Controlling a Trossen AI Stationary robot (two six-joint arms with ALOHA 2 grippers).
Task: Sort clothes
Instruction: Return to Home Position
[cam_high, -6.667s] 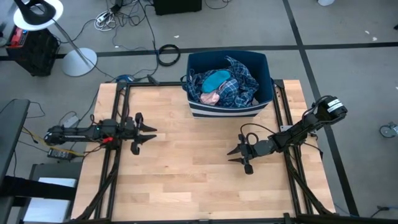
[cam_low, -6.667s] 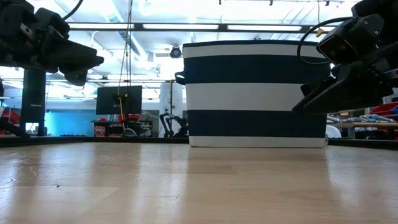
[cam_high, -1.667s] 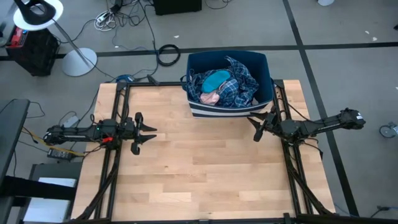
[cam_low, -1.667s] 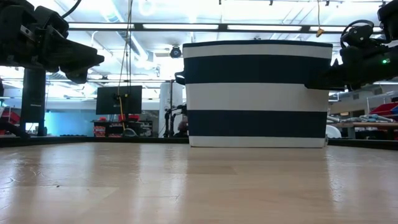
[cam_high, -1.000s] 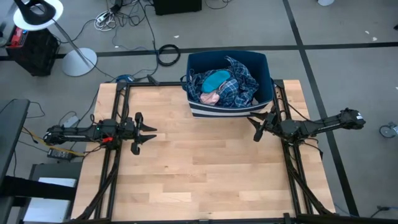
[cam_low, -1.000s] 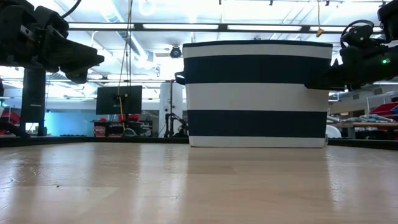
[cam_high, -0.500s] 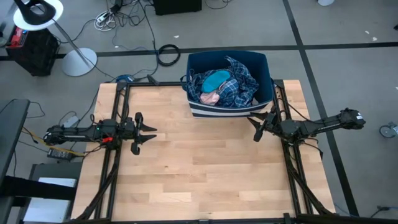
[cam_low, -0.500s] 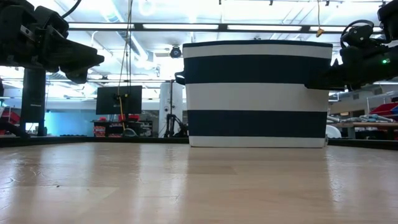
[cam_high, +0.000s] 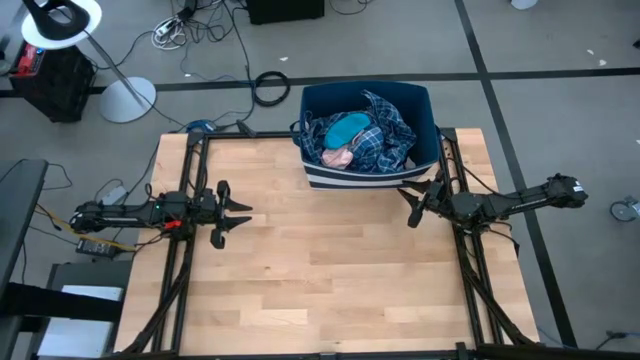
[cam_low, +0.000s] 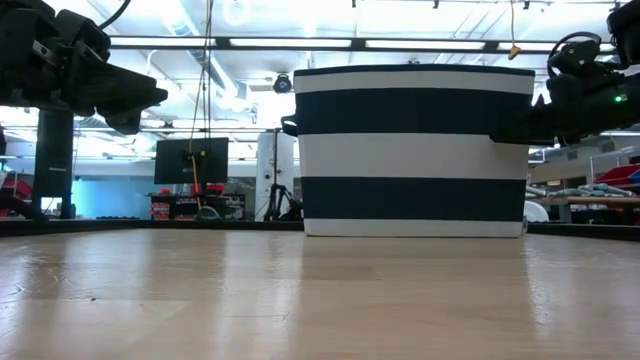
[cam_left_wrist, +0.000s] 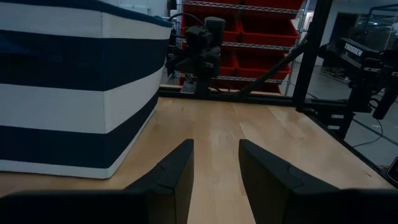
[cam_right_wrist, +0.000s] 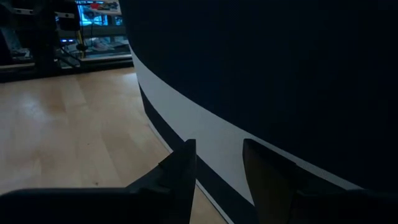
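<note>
High view: the clothes (cam_high: 365, 140) lay heaped in the navy-and-white striped bin (cam_high: 432, 125) at the far edge of the table (cam_high: 300, 280). Blue plaid shirt (cam_high: 388, 138) made up most of the heap; teal sock (cam_high: 346, 129) lay on top, and a pink piece (cam_high: 341, 157) showed just below it. Other garments, if any, were buried and could not be made out. No cloth was seen on the wood in the high or low views. Left gripper (cam_high: 240, 215) hung over the table's left side, well apart from the bin and pointing toward the middle. Its wrist view showed the two fingers (cam_left_wrist: 177, 177) parted by a moderate gap, with only bare table between them. Right gripper (cam_high: 410, 205) sat at the right side, just beside the bin's near right corner. Its wrist view was filled with the striped wall (cam_right_wrist: 205, 134), and its fingers (cam_right_wrist: 180, 171) were likewise spread, with nothing held. Low view: the bin (cam_low: 410, 150) stood square on the boards, with an arm to either side and clear of the surface. Judgement: sorting looked finished, every garment in sight being binned. What remained appeared to be only parking the arms, and both already looked drawn back low and level at the table's sides.
</note>
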